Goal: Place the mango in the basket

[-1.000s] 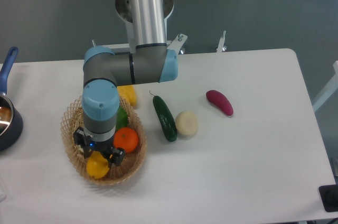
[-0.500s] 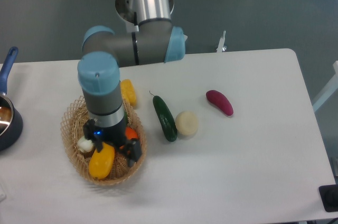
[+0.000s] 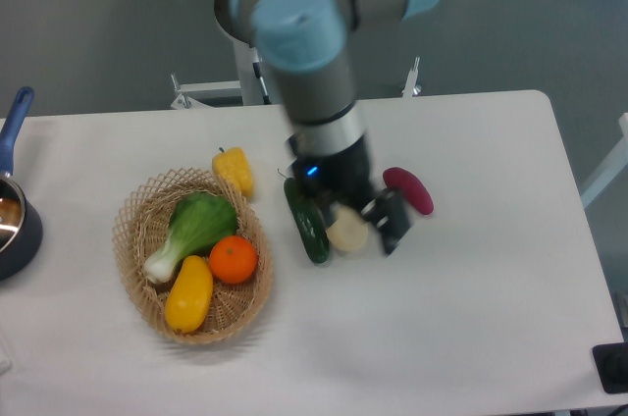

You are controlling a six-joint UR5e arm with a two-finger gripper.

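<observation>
The mango (image 3: 189,293) lies inside the basket (image 3: 132,213), at its front-left part, long axis running from lower left to upper right, upper end touching the orange (image 3: 234,259); a green leafy bok choy (image 3: 191,228) rests just behind both. The arm reaches down over the table (image 3: 471,338), blurred, well apart from the basket; the gripper (image 3: 361,222) hangs high above the pale round vegetable (image 3: 346,232), between the cucumber (image 3: 306,221) and the purple eggplant (image 3: 408,189); its fingers stand apart, holding nothing. Corn (image 3: 235,170) sits beside the basket's rim; a pot (image 3: 12,220) shows at the left edge.
</observation>
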